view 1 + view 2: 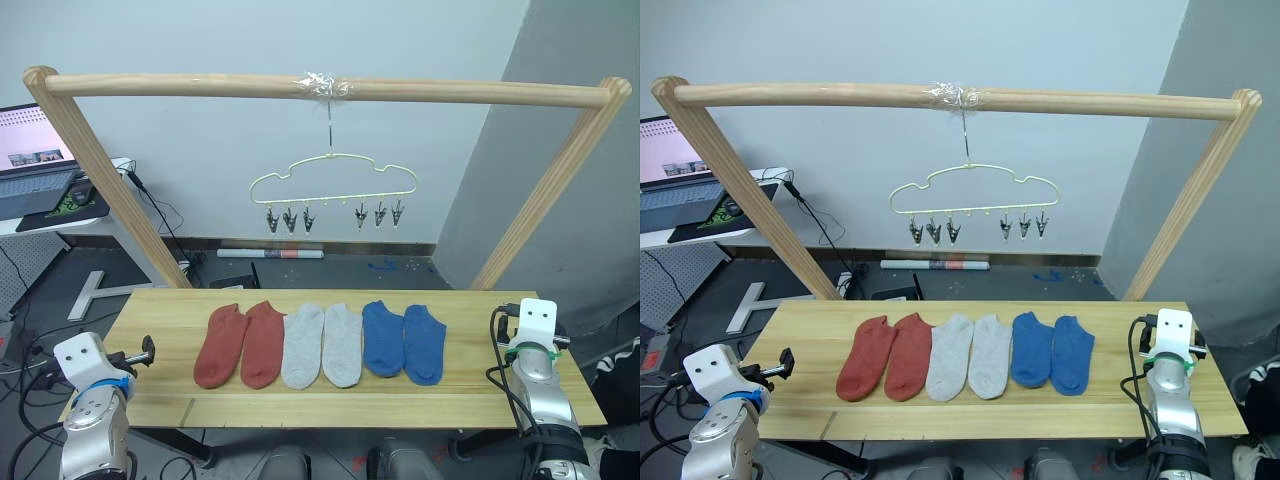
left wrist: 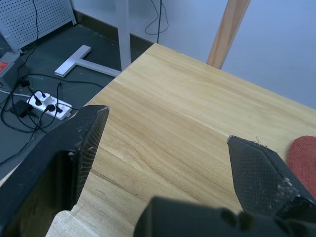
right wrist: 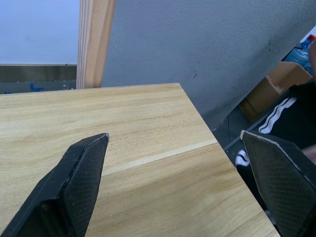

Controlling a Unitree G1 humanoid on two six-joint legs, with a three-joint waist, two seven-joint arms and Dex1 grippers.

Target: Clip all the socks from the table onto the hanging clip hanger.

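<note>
Both tools stand released: our left tool (image 2: 163,163) hovers over the bare left end of the counter (image 1: 160,310), our right tool (image 3: 177,182) over its right end, fingers spread wide, grasping nothing. Six socks lie flat in a row at mid-counter: two red socks (image 1: 240,345), two grey socks (image 1: 322,345), two blue socks (image 1: 405,342). We judge the task not yet started; the clip hanger (image 1: 333,180) hangs from the wooden pole (image 1: 330,90) with all clips empty. Next, we should move one tool to the nearest sock, pinch its cuff, and lift it toward a clip.
</note>
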